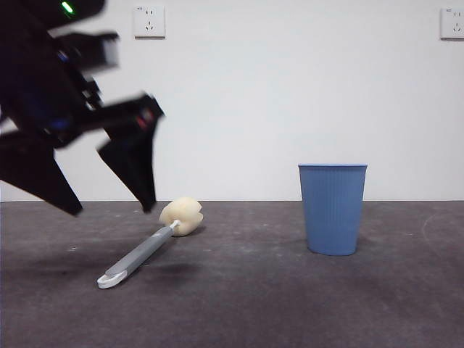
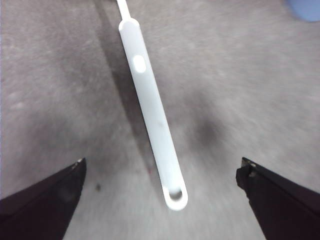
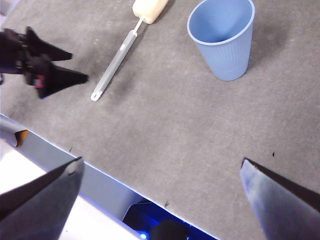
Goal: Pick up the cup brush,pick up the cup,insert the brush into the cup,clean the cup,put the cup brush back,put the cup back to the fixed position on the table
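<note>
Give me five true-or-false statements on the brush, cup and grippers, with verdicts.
1. The brush lies flat on the table. True.
2. The cup lies on its side. False: it stands upright.
3. The left gripper holds the brush. False: it hovers open above the handle.
4. The sponge head sits inside the cup. False: it rests on the table, apart from the cup.
5. The right gripper is open, holding nothing. True.

The left end effector [image 1: 112, 210] hangs low with jaws spread wide; the right end effector [image 3: 160, 172] waits, jaws apart.
</note>
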Controlling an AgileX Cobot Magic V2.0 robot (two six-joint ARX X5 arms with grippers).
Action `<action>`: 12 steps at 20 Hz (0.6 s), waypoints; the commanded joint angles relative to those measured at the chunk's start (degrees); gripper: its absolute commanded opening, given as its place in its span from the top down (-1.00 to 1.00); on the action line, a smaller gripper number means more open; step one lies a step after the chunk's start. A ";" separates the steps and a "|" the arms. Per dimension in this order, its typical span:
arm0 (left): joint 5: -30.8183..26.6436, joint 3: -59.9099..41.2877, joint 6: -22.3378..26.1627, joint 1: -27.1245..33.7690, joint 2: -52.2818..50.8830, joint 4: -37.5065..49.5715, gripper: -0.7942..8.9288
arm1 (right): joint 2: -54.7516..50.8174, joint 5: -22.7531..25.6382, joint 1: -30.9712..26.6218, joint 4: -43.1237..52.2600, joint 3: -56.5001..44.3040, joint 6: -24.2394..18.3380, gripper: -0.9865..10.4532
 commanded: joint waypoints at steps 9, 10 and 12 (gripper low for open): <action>-4.66 6.14 -3.58 -1.20 16.26 2.91 -0.25 | -0.07 -0.09 0.17 0.33 0.17 0.74 -0.27; -4.83 6.14 -3.69 -1.22 16.44 2.45 -0.24 | -0.07 -0.09 0.17 0.33 0.17 0.74 -0.27; -5.95 6.14 -3.67 -1.44 16.46 2.23 0.03 | -0.04 -0.07 0.17 0.35 0.17 0.72 -0.27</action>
